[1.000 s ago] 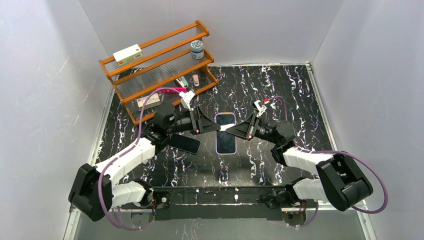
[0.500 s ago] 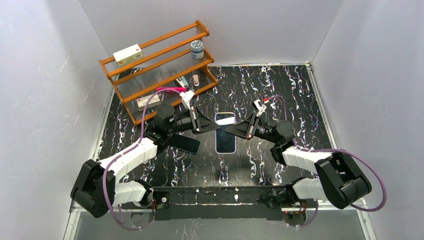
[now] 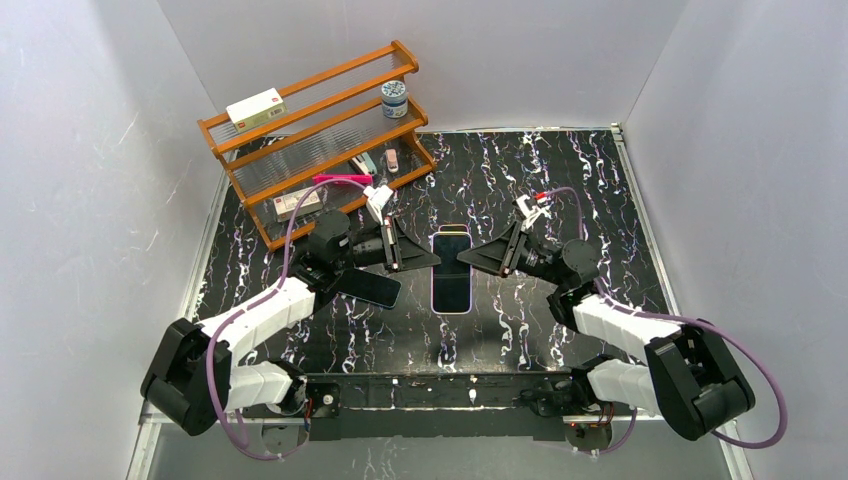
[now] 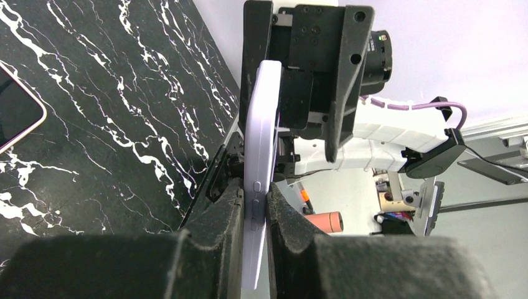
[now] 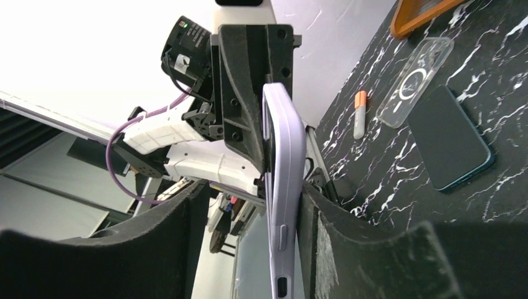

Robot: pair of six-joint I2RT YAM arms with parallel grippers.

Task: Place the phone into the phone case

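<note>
Looks like a handoff over the last second: the left gripper (image 4: pixel 254 193) was open and is now clamped tight on one edge of the lilac case (image 4: pixel 261 124), while the right gripper (image 5: pixel 252 192) has let go and spread its jaws. That case still sits between the right fingers, though. One finger is well clear of it and the other is right up against it; can't tell if it's actually touching. The case is held up off the table (image 3: pixel 560 180), lying flat, and it seems to have drifted a bit toward the arm bases. The phone (image 4: pixel 15 115) is on the table under it, with just its far end peeking out in the top view. Off to the left are a dark phone (image 3: pixel 368 288), a clear case (image 5: pixel 414 81) and the rack (image 3: pixel 320 130).
</note>
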